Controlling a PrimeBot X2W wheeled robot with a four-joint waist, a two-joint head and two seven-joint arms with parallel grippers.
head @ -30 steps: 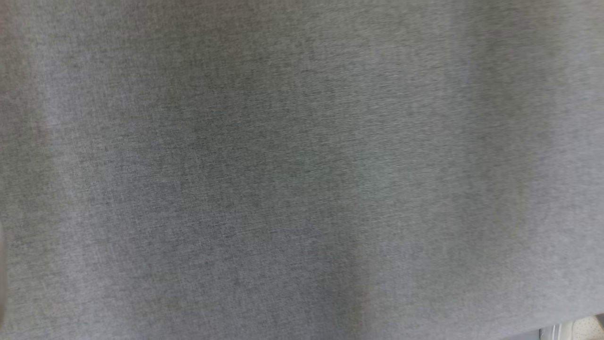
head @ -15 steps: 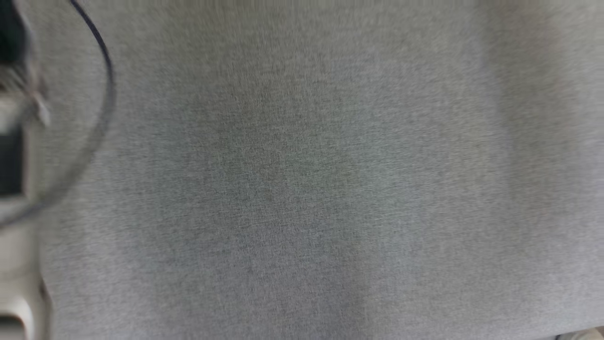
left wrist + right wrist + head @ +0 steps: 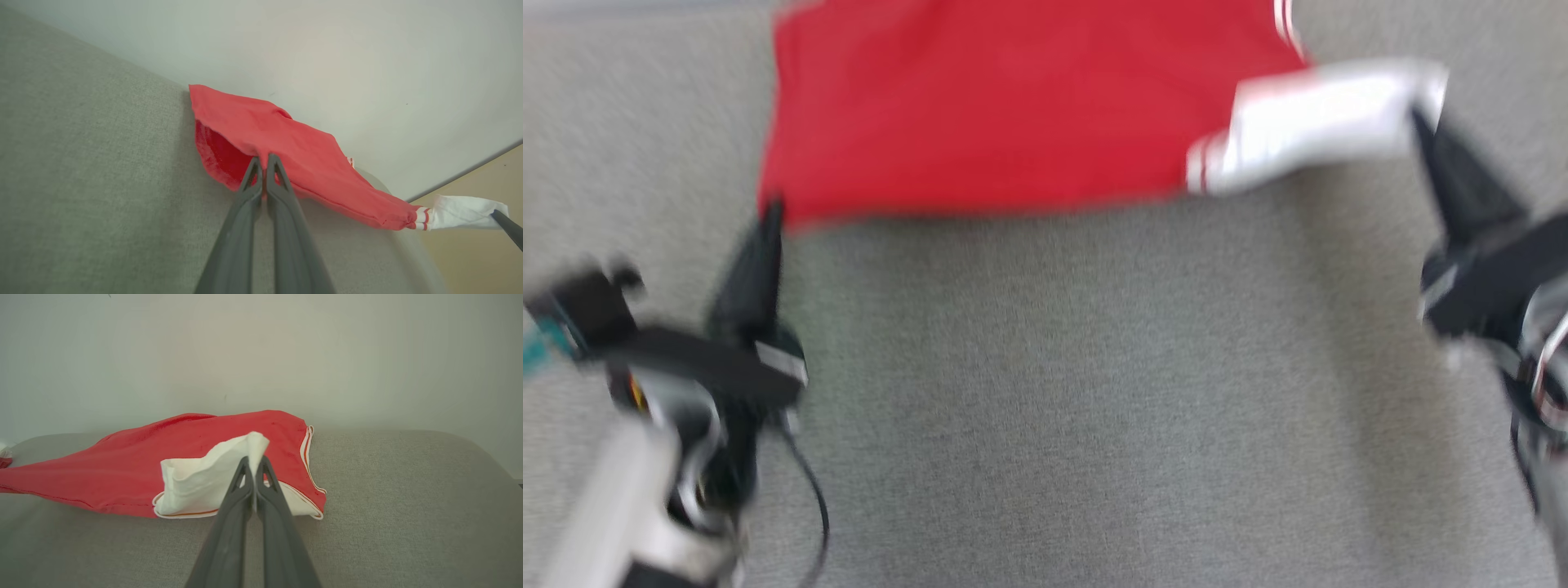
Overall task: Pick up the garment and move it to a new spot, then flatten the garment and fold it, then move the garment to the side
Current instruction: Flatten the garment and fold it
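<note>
Left end effector (image 3: 263,158) grips the red garment (image 3: 1013,106) at its hem, right end effector (image 3: 254,460) its white sleeve (image 3: 1323,114), far across the grey fabric surface (image 3: 1094,392); keep your pull even to flatten it.

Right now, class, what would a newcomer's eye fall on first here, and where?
A red garment stretches across the grey surface at the top of the head view. Its white sleeve juts right, pinched in the right gripper, while the left gripper pinches the red edge at lower left.

Both end effectors (image 3: 264,157) (image 3: 254,459) pinched closed
</note>
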